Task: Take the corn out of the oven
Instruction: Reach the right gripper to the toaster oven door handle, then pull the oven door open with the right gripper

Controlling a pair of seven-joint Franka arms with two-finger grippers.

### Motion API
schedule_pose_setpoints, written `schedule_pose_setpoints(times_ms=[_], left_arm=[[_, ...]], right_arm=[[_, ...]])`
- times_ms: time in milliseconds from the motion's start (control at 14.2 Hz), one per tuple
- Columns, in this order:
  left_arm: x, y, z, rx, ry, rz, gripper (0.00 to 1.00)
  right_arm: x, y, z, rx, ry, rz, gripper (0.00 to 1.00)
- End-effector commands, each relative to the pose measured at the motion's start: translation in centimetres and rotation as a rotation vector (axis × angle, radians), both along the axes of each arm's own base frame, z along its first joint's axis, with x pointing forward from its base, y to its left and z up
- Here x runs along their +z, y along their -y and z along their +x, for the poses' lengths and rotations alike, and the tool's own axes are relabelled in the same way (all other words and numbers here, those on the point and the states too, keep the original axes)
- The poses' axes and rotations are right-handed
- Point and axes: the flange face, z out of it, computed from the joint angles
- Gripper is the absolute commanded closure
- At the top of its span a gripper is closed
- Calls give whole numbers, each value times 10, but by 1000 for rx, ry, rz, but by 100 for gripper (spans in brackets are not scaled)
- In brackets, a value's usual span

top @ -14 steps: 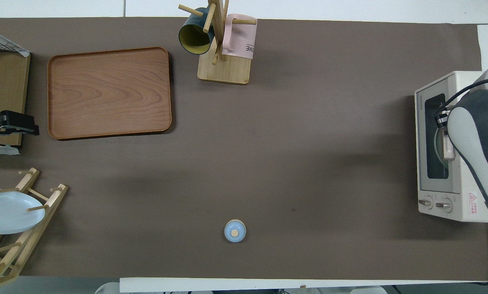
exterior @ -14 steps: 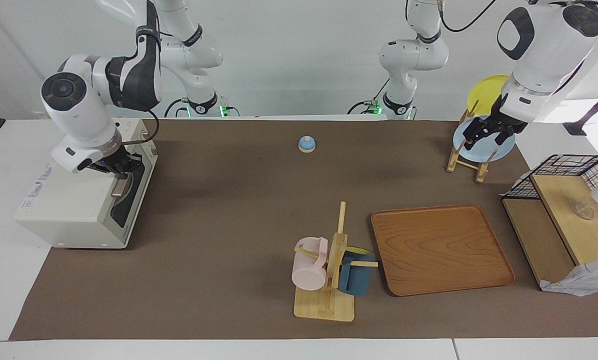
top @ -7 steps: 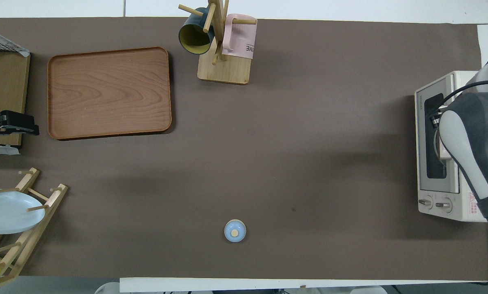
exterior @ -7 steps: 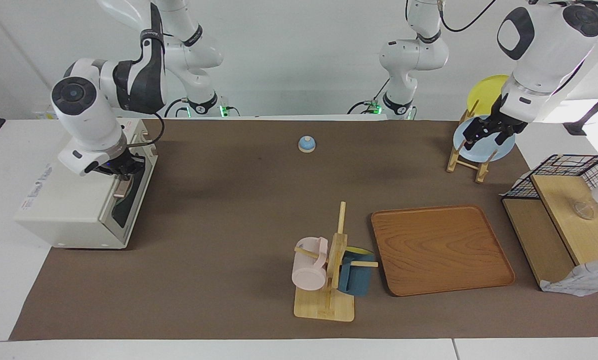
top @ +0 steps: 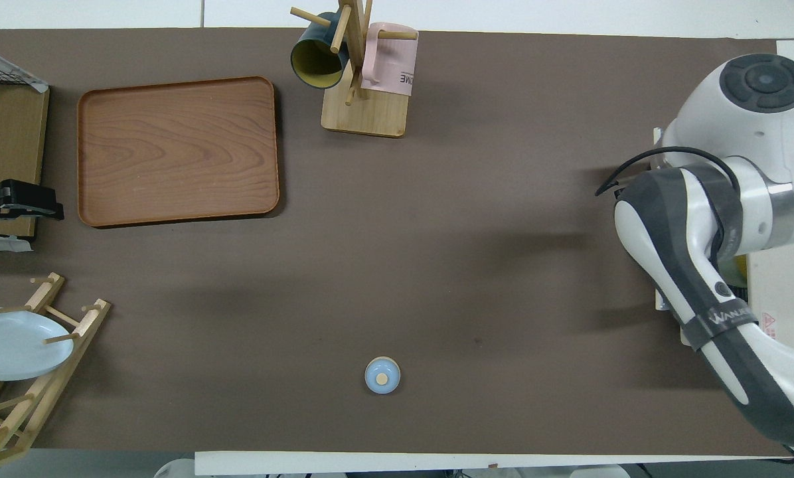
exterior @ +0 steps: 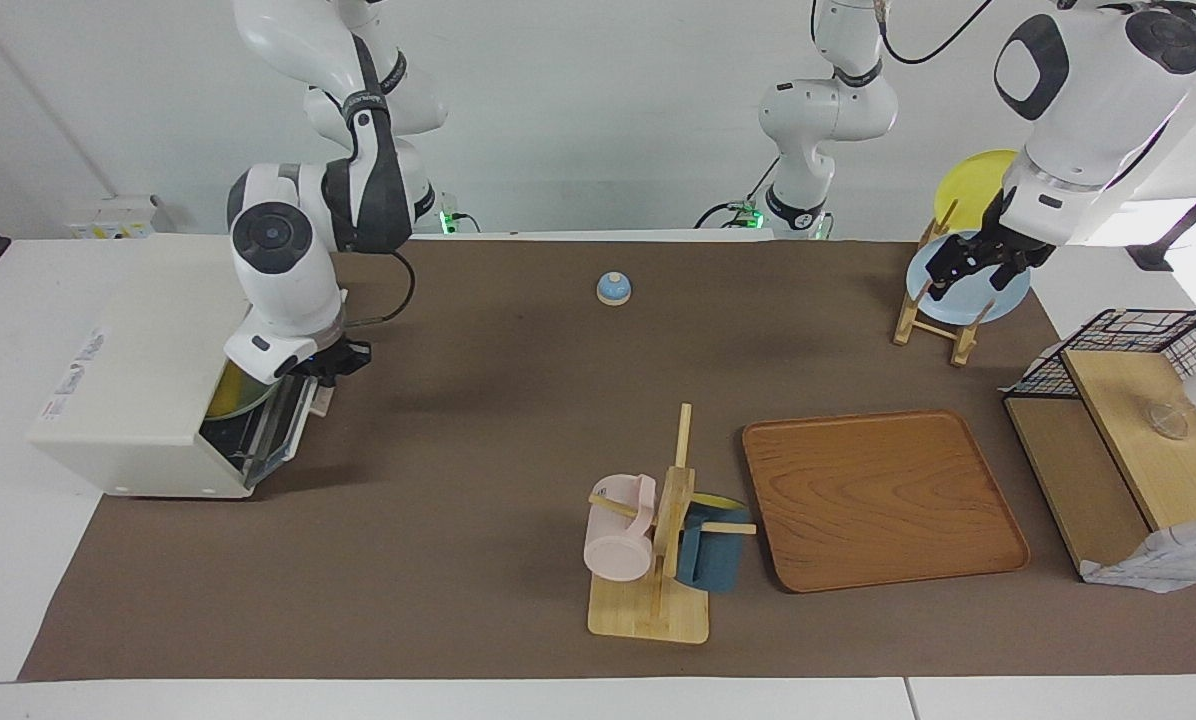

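Note:
The cream-white oven [exterior: 133, 380] stands at the right arm's end of the table. Its glass door [exterior: 278, 435] is tilted partly open. My right gripper [exterior: 324, 370] is at the door's top edge, shut on the handle, which it hides. A yellow shape [exterior: 226, 397] shows inside through the gap; I cannot tell whether it is the corn. In the overhead view the right arm covers most of the oven [top: 782, 292]. My left gripper [exterior: 973, 268] hangs open and empty beside the plate rack and waits.
A plate rack [exterior: 933, 320] holds a light blue plate [exterior: 998, 300] and a yellow plate [exterior: 968, 185]. A wooden tray [exterior: 883, 500], a mug tree with a pink and a blue mug [exterior: 658, 540], a small blue bell [exterior: 613, 288] and a black wire basket [exterior: 1128, 335] are on the mat.
My right gripper has moved away from the oven front toward the table's middle, and the door has swung open with it. The left arm has not moved.

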Motion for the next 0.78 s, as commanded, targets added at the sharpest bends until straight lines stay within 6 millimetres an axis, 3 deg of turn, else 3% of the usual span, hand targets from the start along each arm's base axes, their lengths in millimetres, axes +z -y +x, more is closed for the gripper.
schedule_pose_setpoints(times_ms=[0,423,705], left_arm=[[2,-3,-1,-7,-11,12,0],[2,-3,-1,-7,-12,12,0],[2,-3,-1,-6,-11,12,0]], right_arm=[[-46,29,22,-21,33,-6,100],[-86,14,15,-50,51,14,100],[-93,7,13,-99,71,84,100]])
